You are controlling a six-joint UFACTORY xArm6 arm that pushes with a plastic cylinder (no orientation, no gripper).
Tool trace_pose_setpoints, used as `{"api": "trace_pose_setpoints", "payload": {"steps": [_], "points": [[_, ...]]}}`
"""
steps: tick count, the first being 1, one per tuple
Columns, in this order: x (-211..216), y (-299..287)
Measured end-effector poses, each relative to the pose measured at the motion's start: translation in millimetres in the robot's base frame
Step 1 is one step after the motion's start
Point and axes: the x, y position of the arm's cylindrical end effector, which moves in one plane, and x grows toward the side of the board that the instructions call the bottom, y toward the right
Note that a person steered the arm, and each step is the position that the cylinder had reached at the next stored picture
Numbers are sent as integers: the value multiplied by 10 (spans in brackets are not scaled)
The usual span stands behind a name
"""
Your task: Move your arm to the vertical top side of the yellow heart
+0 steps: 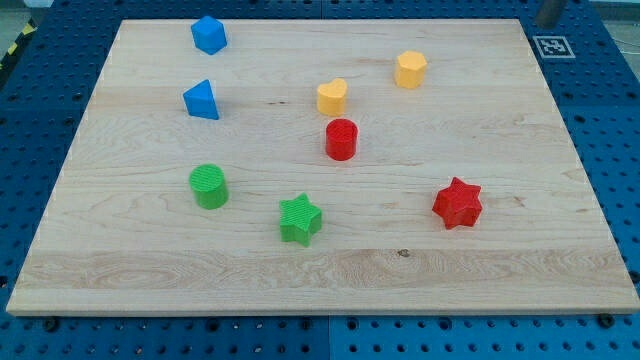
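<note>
Landmark: the yellow heart (333,97) lay on the wooden board (480,270), slightly above the board's middle.
Tip: my tip showed at the view's top right edge; it was above and to the right of all the blocks. The arm carried no claw, so no open or closed state applied.
Block total: eight.
Yellow blocks: two. Besides the heart, a yellow hexagonal block (410,70) stood near it, up and toward the view's right.
Red blocks: two. The red cylinder (341,139) stood just below the heart, apart from it. The red star (458,203) lay well below and to the right of the heart.
Green blocks: two. The green star (300,219) lay well below the heart, slightly left. The green cylinder (209,186) stood below and well left of the heart.
Blue blocks: two. The blue triangular block (202,100) lay well left of the heart, level with it. The blue pentagonal block (209,35) lay well left and above.
Marker: one black-and-white tag (551,45) lay off the board, far right of and above the heart.
</note>
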Motion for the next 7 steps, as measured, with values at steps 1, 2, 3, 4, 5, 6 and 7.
{"api": "trace_pose_setpoints", "payload": {"steps": [1, 2, 3, 4, 5, 6, 7], "points": [[0, -161], [0, -414], [1, -666], [1, -946], [1, -1207], [1, -1429], [2, -1458]]}}
